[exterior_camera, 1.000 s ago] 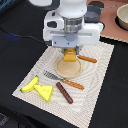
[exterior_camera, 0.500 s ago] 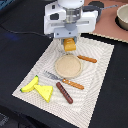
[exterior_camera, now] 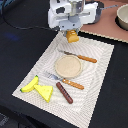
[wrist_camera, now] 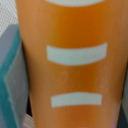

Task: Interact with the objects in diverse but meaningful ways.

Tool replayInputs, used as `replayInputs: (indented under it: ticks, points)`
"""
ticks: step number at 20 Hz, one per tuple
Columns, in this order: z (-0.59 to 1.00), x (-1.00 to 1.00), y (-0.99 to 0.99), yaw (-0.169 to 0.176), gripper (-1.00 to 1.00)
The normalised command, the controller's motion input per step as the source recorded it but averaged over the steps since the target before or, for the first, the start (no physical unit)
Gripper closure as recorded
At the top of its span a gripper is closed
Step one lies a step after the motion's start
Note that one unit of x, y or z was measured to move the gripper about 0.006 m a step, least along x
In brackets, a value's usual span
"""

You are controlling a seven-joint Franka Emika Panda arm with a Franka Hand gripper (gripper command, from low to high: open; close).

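Golden-brown bread loaf (exterior_camera: 72, 36): held clear of the mat at upper centre of the exterior view; it fills the wrist view (wrist_camera: 70, 65) as orange with pale slashes.
Gripper (exterior_camera: 72, 33): clamped on the loaf.
Placemat (exterior_camera: 102, 52): striped cream, centre frame.
Round plate (exterior_camera: 68, 66): mid-mat, between a knife (exterior_camera: 80, 57) and a fork (exterior_camera: 66, 81).
Banana (exterior_camera: 30, 84): lower left, touching the cheese wedge (exterior_camera: 45, 91).
Sausage (exterior_camera: 64, 92): just right of the cheese.
Saucepan (exterior_camera: 122, 16): upper right corner.
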Motion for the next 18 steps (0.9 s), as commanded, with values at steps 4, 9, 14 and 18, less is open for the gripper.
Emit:
replayInputs:
  ticks: [4, 9, 14, 18]
  points:
    - [-0.5, -0.52, 0.0, 0.102, -1.0]
    - [-0.12, -0.39, 0.1, 0.124, -1.0]
    - [0.58, -0.05, 0.2, 0.145, -1.0]
    - [0.9, -0.02, -0.02, 0.081, -1.0]
